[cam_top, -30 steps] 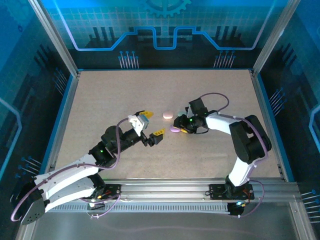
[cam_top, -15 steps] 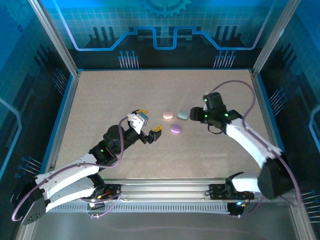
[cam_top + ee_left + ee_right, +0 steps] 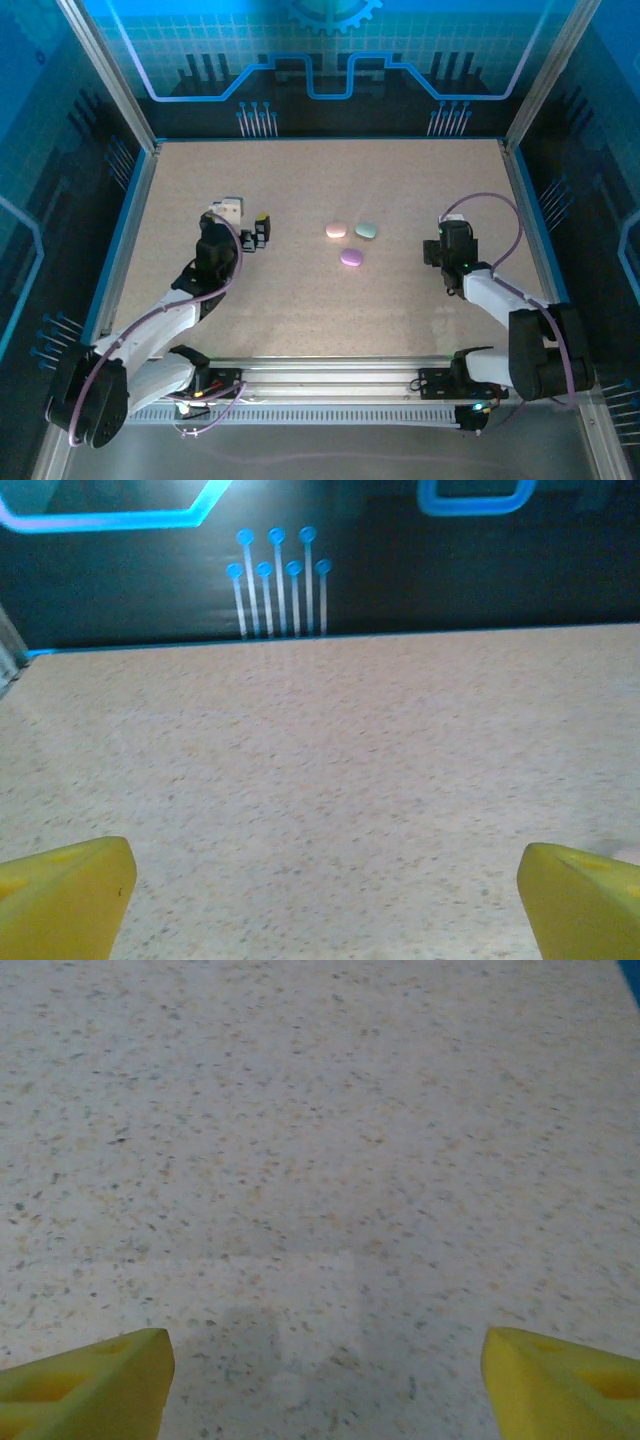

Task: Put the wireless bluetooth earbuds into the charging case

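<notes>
Three pastel cases (image 3: 336, 230) cluster at the middle of the table (image 3: 300, 180), bare surface around them.

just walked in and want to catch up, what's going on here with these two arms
Nothing is being handled right now. A small pink oval case, a teal oval case and a purple oval case lie close together in the middle of the speckled beige table. The left gripper sits off to their left and the right gripper off to their right, both open, empty and clear of the cases. Whether the earbuds are inside the cases cannot be told.
</notes>
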